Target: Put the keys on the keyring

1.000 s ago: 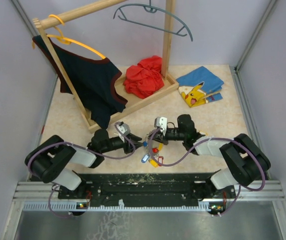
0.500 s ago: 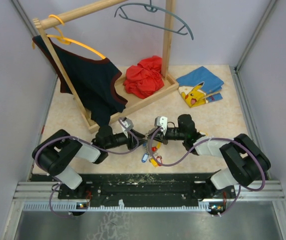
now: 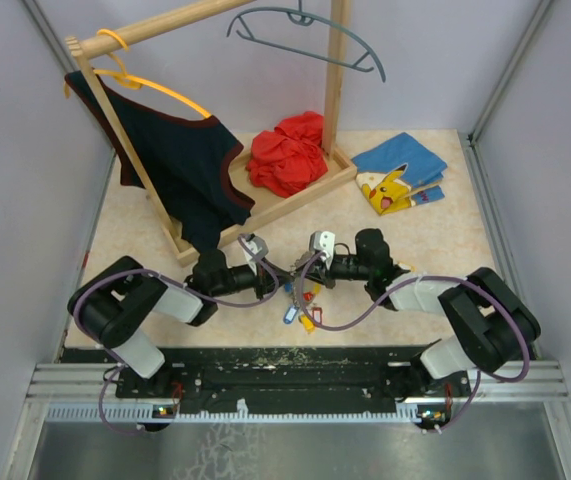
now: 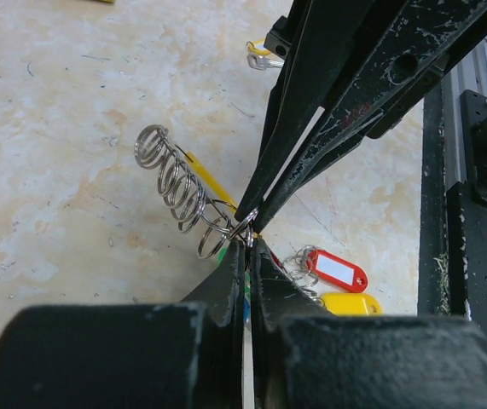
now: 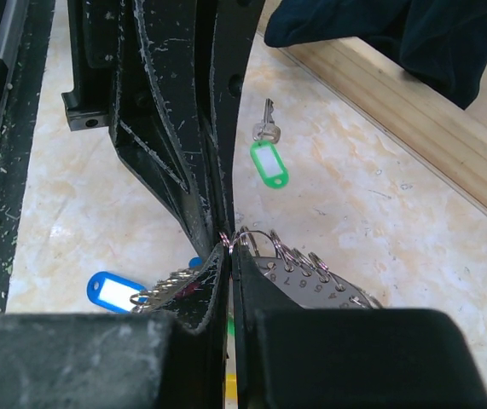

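The keyring [image 5: 264, 236], a numbered metal plate, carries a row of small rings [image 4: 179, 192]. My right gripper [image 5: 229, 243] is shut on one of these rings. My left gripper [image 4: 247, 243] meets it tip to tip and is shut on a small split ring there. Both grippers touch low over the table, left gripper [image 3: 281, 281] and right gripper [image 3: 301, 278]. Keys with red tag [image 4: 337, 270], yellow tag [image 4: 350, 302] and blue tag [image 5: 111, 291] lie bunched beneath. One green-tagged key [image 5: 269, 160] lies loose beyond.
A wooden clothes rack [image 3: 265, 205] stands behind the grippers, with a dark top on an orange hanger [image 3: 155, 90], a grey hanger [image 3: 305, 40] and red cloth [image 3: 287, 155]. A folded blue cloth [image 3: 400, 170] lies at the back right. The metal base rail [image 3: 285, 365] runs along the near edge.
My left arm has moved right to the right gripper's tips, and its jaws have closed on the small ring. The right arm has stayed still.
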You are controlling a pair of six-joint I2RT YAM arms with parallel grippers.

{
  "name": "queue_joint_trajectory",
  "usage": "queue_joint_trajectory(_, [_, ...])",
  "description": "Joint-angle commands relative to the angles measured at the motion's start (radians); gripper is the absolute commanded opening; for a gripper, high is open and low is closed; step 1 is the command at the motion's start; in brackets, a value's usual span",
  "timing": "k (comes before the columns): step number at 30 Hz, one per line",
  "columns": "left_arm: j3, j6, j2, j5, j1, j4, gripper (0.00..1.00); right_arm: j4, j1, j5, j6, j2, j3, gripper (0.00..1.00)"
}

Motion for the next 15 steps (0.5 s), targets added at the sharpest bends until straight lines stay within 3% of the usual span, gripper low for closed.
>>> queue_joint_trajectory(1, [-0.010,0.008,-0.008,0.040,0.004,0.052,0.00,0.040,-0.009,0.013,0.043,-0.043,0.003,0.00])
queue_joint_trajectory(15, [-0.010,0.218,-0.136,-0.001,-0.020,-0.152,0.00,-0.192,-0.026,0.255,0.240,-0.173,0.012,0.00])
